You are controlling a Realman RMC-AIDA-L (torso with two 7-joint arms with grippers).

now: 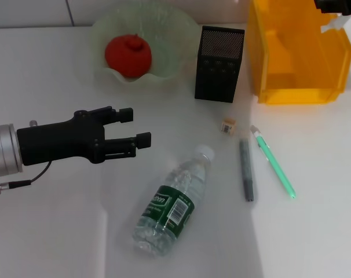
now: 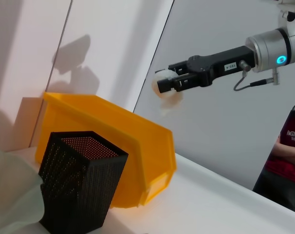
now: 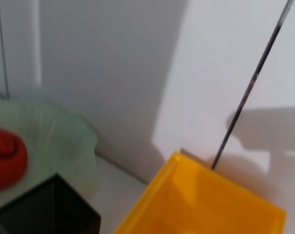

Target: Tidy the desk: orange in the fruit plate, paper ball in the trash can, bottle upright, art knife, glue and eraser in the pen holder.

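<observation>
Right gripper [image 2: 163, 84] releasing crumpled white paper ball [image 2: 168, 92] above bright-yellow plastic trash can [image 2: 113, 141]; early release risks missing; left gripper [image 1: 135, 127] fingers apart

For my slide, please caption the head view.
Left gripper open above clear plastic bottle lying flat; red-orange fruit in plate.

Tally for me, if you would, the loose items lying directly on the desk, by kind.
bottle: 1
eraser: 1
slim stick-shaped tools, the grey stick and the green stick: 2
Total: 4
</observation>
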